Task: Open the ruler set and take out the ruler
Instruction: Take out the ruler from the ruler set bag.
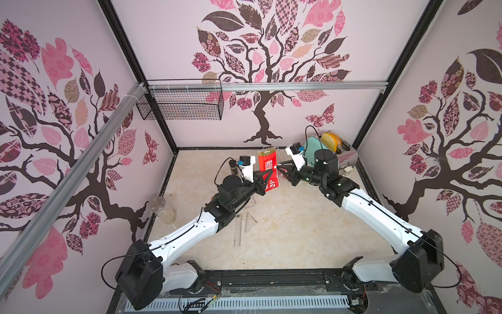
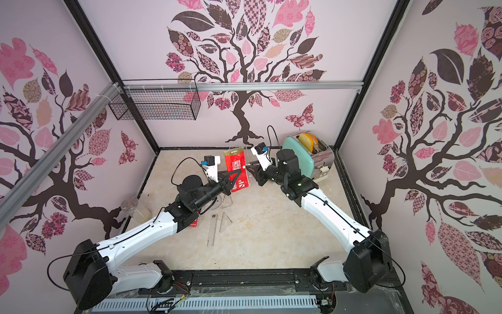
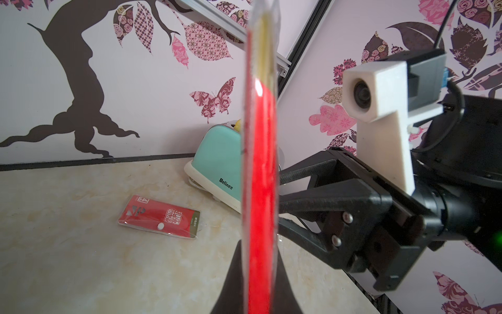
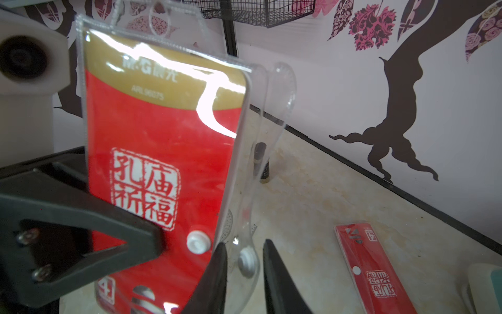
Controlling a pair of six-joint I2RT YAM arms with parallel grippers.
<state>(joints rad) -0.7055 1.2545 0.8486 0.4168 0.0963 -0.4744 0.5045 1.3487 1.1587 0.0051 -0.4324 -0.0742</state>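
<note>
Ruler set [image 1: 267, 160], a red card in clear plastic, is held upright near the toaster [image 1: 346, 156], pinched flat in the closed left gripper [image 1: 267, 176]. Right gripper [image 4: 244, 244], on the toaster side, has its jaws slightly apart around the set's loose clear flap [image 4: 262, 152] and white snap [image 4: 246, 262]. Second set [image 3: 160, 217] lies flat by the toaster; loose rulers [image 1: 237, 231] lie well apart from it.

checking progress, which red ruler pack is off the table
The pack held upright in the left tool; another pack lies flat by the toaster.
</note>
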